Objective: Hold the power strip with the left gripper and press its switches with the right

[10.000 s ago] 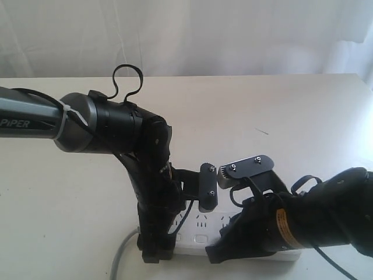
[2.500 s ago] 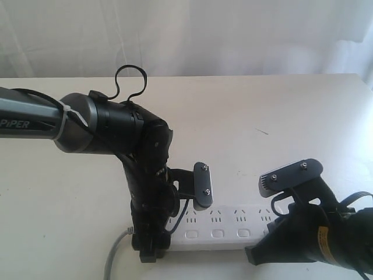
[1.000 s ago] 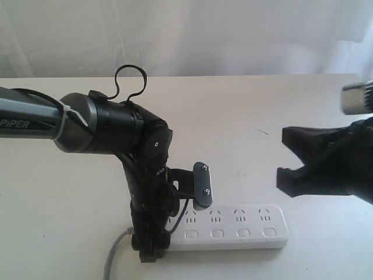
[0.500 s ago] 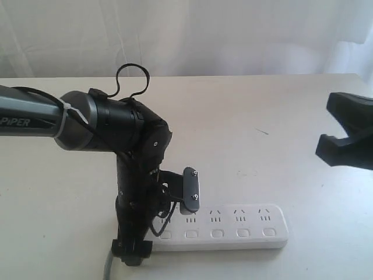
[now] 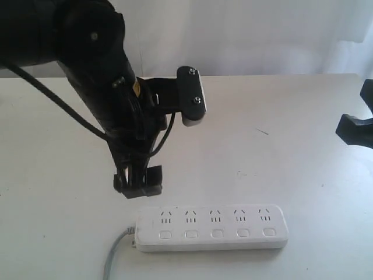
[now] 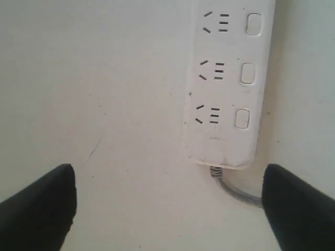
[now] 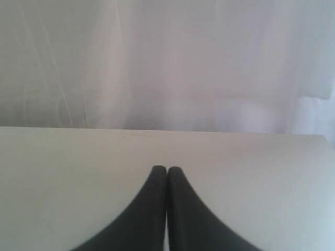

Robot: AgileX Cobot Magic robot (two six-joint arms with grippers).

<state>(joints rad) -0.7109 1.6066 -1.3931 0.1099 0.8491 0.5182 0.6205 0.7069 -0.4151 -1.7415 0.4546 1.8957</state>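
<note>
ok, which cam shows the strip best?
Exterior: the whole strip end to end, all five buttons, plus cord. Left wrist catches only its cord end, three buttons. Right wrist shows none of it.

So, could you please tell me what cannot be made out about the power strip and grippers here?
switches: too small in the exterior view to read on or off.
power strip: left wrist view's top edge cuts it after three sockets.
right gripper: mostly beyond the exterior view's right edge.

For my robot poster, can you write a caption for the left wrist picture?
Open left tool hovers above the table, off the white power strip and its grey cord.
</note>
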